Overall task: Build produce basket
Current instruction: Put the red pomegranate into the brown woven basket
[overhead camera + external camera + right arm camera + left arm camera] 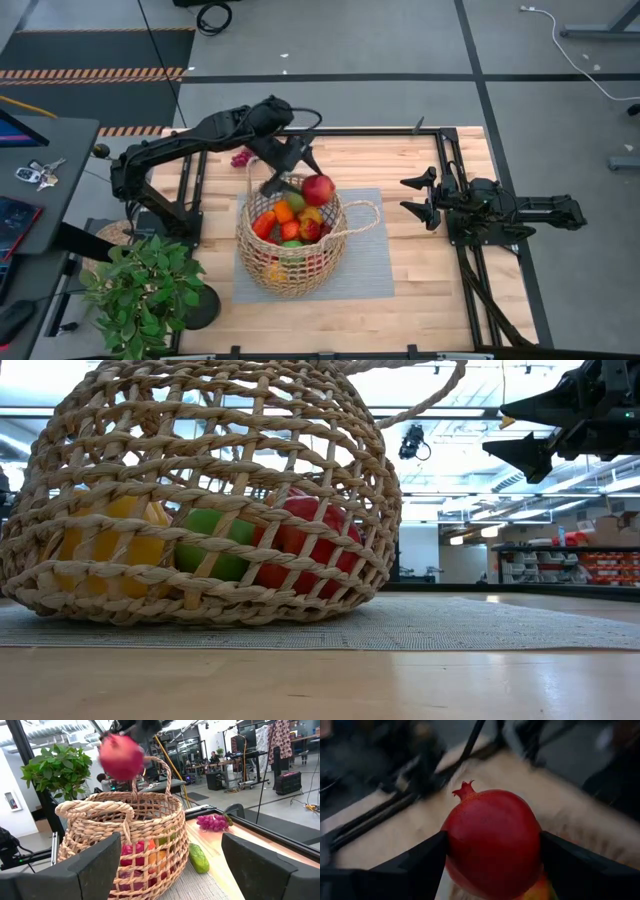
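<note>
The round woven basket [290, 240] stands on a grey mat and holds several pieces of produce: orange, red, green and yellow ones [290, 222]. The low view shows yellow, green and red pieces [215, 540] through its weave. My left gripper [303, 178] is shut on a red pomegranate [318, 188] above the basket's far rim. A purple grape bunch [212, 822] and a green cucumber [199, 857] lie on the table beyond the basket. My right gripper [412, 195] waits open at the table's right side, with nothing between its fingers. My left gripper pinches the pomegranate between its two fingers [420, 862], on two opposite sides of its round body [452, 840]. The fingers slant down from the table's far left. The fruit is lifted clear above the basket [121, 756], its crown [465, 787] pointing away from the wrist.
A leafy potted plant [140, 285] stands at the table's near left corner. The grey mat [365, 270] reaches beyond the basket toward the right. Black frame rails [445, 160] run along the table's edges. The basket's loop handle [365, 215] sticks out toward my right gripper.
</note>
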